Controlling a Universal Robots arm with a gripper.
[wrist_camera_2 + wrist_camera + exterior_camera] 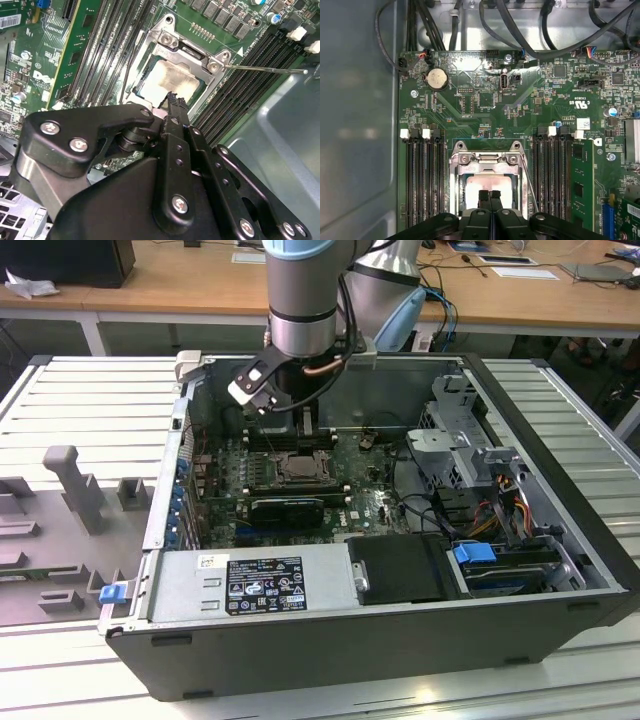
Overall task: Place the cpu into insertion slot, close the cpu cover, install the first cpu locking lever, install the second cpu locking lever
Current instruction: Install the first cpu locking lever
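- The cpu [487, 183] is sitting flat in the insertion slot [297, 468], pale top facing up.
- The cpu cover [487, 159] is lying down over it, framing the chip in its window.
- My gripper [490, 194] is hanging right over the chip with its fingers pressed together, gripping nothing. Can't tell if the tip is touching.
- One thin lever [265, 69] is sticking out sideways across the memory slots [240, 95].
- The green motherboard [485, 100] is lying inside the open case [400, 640].

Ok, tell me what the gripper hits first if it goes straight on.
Probably the cpu: the gripper, fingertips shut, aims at its pale top, inside the window of the cpu cover. The gap between them is unclear.
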